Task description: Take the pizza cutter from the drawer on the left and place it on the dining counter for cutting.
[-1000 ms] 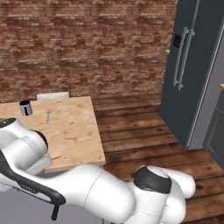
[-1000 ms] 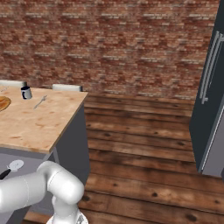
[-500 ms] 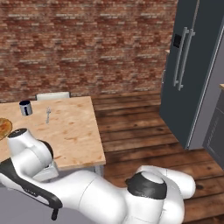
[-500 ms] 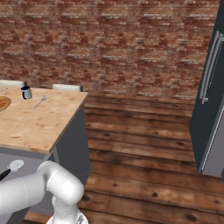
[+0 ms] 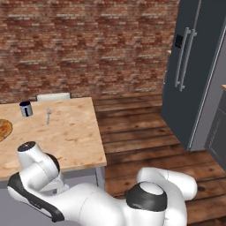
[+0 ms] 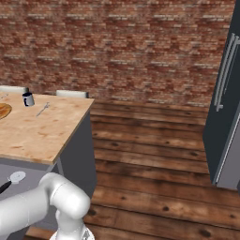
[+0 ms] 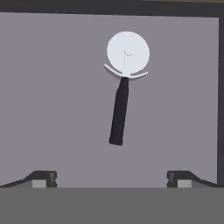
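While the open grey drawer (image 7: 52, 87) lies below it, the hand (image 7: 111, 177) hangs with its two dark fingertips (image 7: 43, 177) spread wide, gripping nothing. Inside the drawer rests one pizza cutter with a round silver wheel and a straight black handle (image 7: 122, 94), flat on the grey floor, wheel toward the far wall, well apart from both fingertips. The light wood-grain dining surface (image 5: 70, 137) carries a small dark cylindrical cup (image 5: 26, 108), a silver fork (image 5: 48, 115) just beside it, and a brown pizza (image 5: 3, 129) at its left edge.
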